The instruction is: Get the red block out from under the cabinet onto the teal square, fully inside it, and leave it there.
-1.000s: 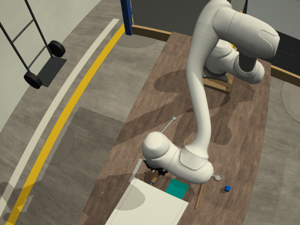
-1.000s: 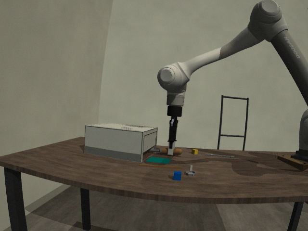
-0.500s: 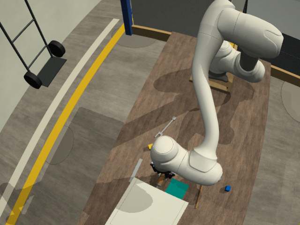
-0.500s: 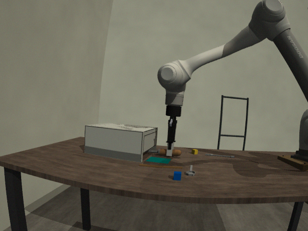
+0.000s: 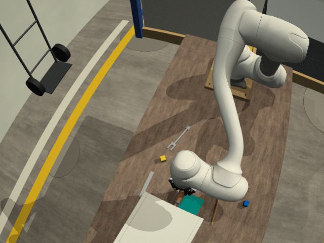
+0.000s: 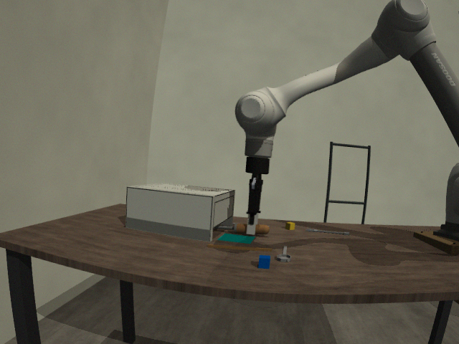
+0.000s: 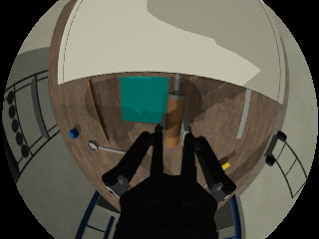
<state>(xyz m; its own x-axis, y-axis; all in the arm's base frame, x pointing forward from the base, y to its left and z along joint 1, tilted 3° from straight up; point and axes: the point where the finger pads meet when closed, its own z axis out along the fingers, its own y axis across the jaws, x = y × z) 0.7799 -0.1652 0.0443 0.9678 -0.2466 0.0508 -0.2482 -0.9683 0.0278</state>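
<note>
Top view, arm: the long white arm (image 5: 230,104) (image 6: 315,84) comes from the far side and bends down toward the near side. Its round wrist is over the tabletop (image 5: 157,125) (image 6: 166,255) (image 7: 209,115), just past the far edge of the white cabinet (image 5: 162,219) (image 6: 168,211) (image 7: 159,45).
Top view, end effector: the black end effector (image 5: 181,193) (image 6: 251,227) (image 7: 173,119) peeks out under the wrist, by the brown handle (image 5: 179,196) (image 6: 261,228) (image 7: 174,112).
Top view, teal square: the teal square (image 5: 191,204) (image 6: 236,238) (image 7: 145,100) is just right of the handle, partly covered by the cabinet.
Top view, blocks: the yellow block (image 5: 163,158) (image 6: 290,226) (image 7: 225,165) is left of the wrist, and the blue block (image 5: 245,203) (image 6: 264,261) (image 7: 74,133) is right.
Exterior view, arm: it slopes down from the right, then its last part points straight down.
Exterior view, handle: it lies flat and low, with its metal rod (image 5: 176,204) (image 6: 225,227) (image 7: 177,82) pointing left to the cabinet.
Wrist view, end effector: the fingers are narrow, squeezing the brown handle.
Wrist view, rod: its far end is hidden by the cabinet.
Red block: hidden in every view, so its exact spot can't be told.

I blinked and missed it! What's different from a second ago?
The hand, shut on the tool's orange handle, moved sideways toward the teal square. The cabinet and blue block stayed put.
</note>
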